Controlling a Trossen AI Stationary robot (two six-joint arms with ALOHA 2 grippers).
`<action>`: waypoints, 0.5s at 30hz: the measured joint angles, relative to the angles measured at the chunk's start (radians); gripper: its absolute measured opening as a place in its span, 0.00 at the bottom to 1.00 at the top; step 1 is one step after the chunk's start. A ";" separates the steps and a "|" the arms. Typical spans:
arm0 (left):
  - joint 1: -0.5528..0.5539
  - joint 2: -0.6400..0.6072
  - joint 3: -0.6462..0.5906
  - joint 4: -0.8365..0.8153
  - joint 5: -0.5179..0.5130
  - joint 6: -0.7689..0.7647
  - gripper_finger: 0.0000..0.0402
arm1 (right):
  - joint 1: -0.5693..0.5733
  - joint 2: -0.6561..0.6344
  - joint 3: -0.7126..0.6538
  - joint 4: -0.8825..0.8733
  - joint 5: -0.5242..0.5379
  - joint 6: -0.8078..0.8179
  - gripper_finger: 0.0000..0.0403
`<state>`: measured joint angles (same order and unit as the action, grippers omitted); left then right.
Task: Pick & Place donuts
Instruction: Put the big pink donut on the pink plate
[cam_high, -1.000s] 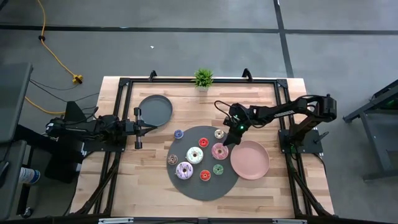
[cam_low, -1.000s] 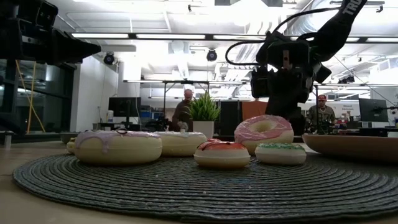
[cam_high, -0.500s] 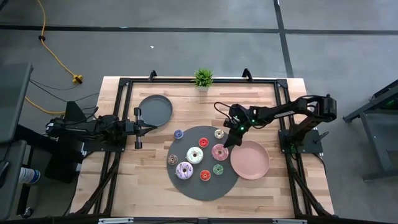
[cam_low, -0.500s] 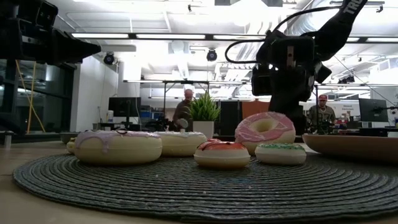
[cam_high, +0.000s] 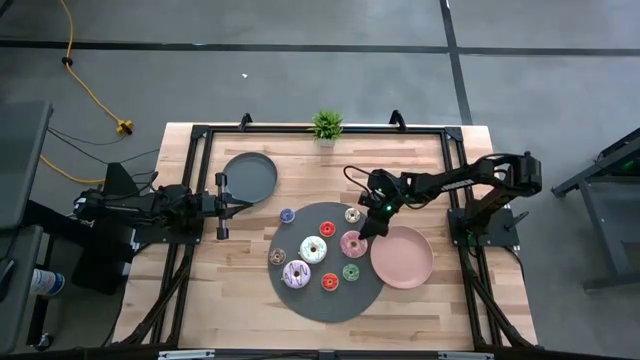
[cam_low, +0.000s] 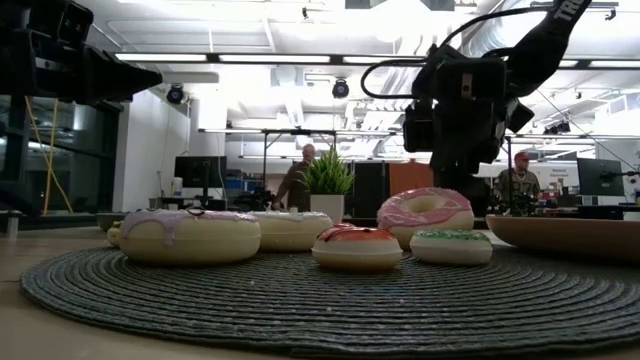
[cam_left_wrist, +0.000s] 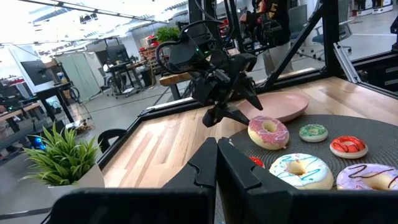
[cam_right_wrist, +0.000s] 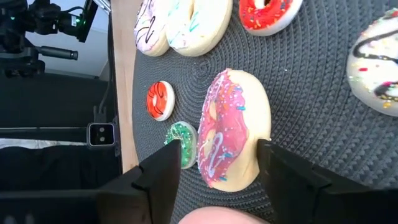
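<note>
Several toy donuts lie flat on a round dark woven mat (cam_high: 325, 300). Among them are a pink one (cam_high: 352, 243), a white one (cam_high: 313, 249), a lilac one (cam_high: 297, 273) and small red, green, blue, brown and cream ones. My right gripper (cam_high: 362, 232) is open and slants down over the pink donut (cam_right_wrist: 233, 130), one finger on either side of it. My left gripper (cam_high: 222, 205) is shut and empty. It waits level at the table's left, beside the dark grey plate (cam_high: 249, 176). My right gripper straddles the pink donut from above and from the table's far right. One finger (cam_right_wrist: 280, 168) stands right at the donut's rim (cam_right_wrist: 266, 140); whether it touches, I cannot tell. The other finger (cam_right_wrist: 163, 171) stands clear of it. The donut lies on the mat.
The empty pink plate (cam_high: 402, 258) sits just right of the mat, close to the pink donut. The small green donut (cam_right_wrist: 182, 142) lies beside the clear finger. A potted plant (cam_high: 326, 125) stands at the far edge. A black frame runs round the table.
In the low view the dark fingers above the pink donut stand wider apart than before: my right gripper has opened. The arm has kept its place, and the pink donut rests on the mat where it was.
</note>
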<state>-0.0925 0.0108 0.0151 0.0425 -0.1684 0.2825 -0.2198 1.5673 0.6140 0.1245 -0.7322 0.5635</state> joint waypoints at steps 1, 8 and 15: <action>0.000 0.000 0.000 0.000 0.000 0.000 0.00 | 0.003 0.000 0.000 0.003 0.000 0.001 0.51; 0.000 0.000 0.000 0.000 0.000 0.000 0.00 | 0.030 0.000 0.000 0.015 0.000 0.004 0.51; 0.000 0.000 0.000 0.000 0.000 0.000 0.00 | 0.037 0.016 0.000 0.019 0.041 0.016 0.50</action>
<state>-0.0924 0.0107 0.0153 0.0425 -0.1682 0.2825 -0.1825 1.5829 0.6140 0.1435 -0.6913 0.5799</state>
